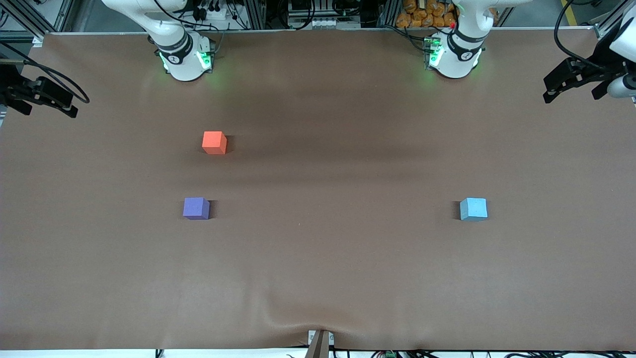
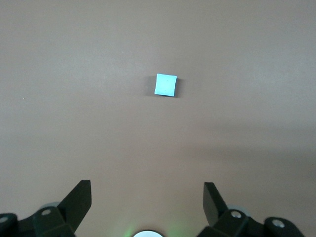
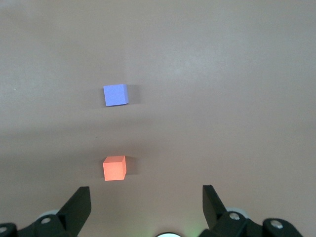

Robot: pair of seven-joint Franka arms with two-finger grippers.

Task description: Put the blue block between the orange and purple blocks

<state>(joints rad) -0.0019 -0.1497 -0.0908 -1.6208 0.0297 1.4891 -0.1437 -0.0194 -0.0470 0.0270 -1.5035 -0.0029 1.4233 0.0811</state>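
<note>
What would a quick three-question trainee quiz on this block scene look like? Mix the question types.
1. True or false: the small sky-blue matte cube already sits between the orange-red matte cube and the violet-purple matte cube.
2. Which cube lies farthest from the front camera? A) orange-red B) violet-purple C) sky-blue
3. Fill in: the left gripper and the right gripper are both ____, holding nothing.

Key: 1 false, it lies alone toward the left arm's end of the brown table; 2 A; 3 open.
</note>
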